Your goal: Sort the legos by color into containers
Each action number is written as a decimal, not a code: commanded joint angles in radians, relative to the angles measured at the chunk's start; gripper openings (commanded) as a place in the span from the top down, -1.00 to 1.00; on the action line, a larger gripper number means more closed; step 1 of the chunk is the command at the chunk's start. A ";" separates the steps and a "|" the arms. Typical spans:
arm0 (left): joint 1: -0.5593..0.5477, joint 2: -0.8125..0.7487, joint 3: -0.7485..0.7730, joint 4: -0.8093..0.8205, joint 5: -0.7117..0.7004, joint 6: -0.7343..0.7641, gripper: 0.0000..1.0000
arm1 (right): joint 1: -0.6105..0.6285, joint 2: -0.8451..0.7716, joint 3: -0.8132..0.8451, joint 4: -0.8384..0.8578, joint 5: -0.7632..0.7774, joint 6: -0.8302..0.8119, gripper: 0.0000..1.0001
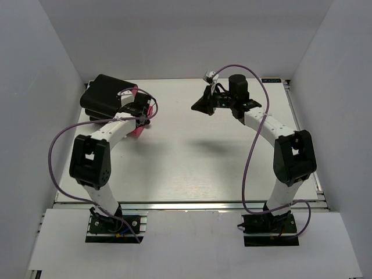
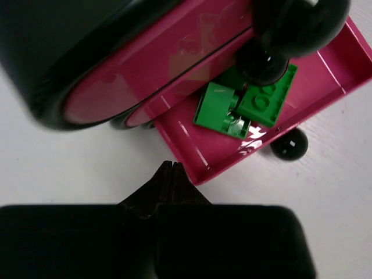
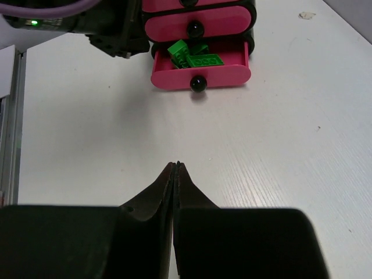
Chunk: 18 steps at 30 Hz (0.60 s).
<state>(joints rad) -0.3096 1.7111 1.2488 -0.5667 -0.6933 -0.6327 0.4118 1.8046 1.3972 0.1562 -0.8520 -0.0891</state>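
Observation:
The black cabinet [image 1: 103,93] stands at the far left and holds the magenta-pink drawers. Its lowest drawer [image 2: 331,81] is pulled open. Dark green legos [image 2: 222,108] lie in it, partly hidden by the knob [image 2: 268,58] of the drawer above. The open drawer [image 3: 232,74] and the green legos [image 3: 203,60] also show in the right wrist view. No purple or yellow-green legos show. My left gripper [image 2: 170,165] is shut and empty, just off the open drawer's corner. My right gripper [image 3: 176,164] is shut and empty, above bare table facing the cabinet.
The open drawer's knob [image 2: 289,144] points toward the table's middle. My left arm [image 3: 87,23] crosses beside the cabinet. White walls enclose the table [image 1: 197,168] on three sides. A small speck [image 3: 306,15] lies on the table far from the drawers.

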 commanded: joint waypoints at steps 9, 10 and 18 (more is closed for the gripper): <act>-0.017 0.214 0.213 -0.036 -0.250 -0.041 1.00 | -0.077 -0.076 -0.067 0.008 -0.035 0.017 1.00; -0.017 0.226 0.227 -0.047 -0.262 -0.051 1.00 | -0.083 -0.076 -0.067 0.005 -0.035 0.017 1.00; -0.017 0.274 0.244 -0.128 -0.322 -0.101 1.00 | -0.114 -0.059 -0.047 -0.003 -0.032 0.023 1.00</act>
<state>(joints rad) -0.3229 1.9934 1.4868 -0.6689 -0.9607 -0.7071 0.3069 1.7817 1.3285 0.1490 -0.8669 -0.0780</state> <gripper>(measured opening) 0.036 0.013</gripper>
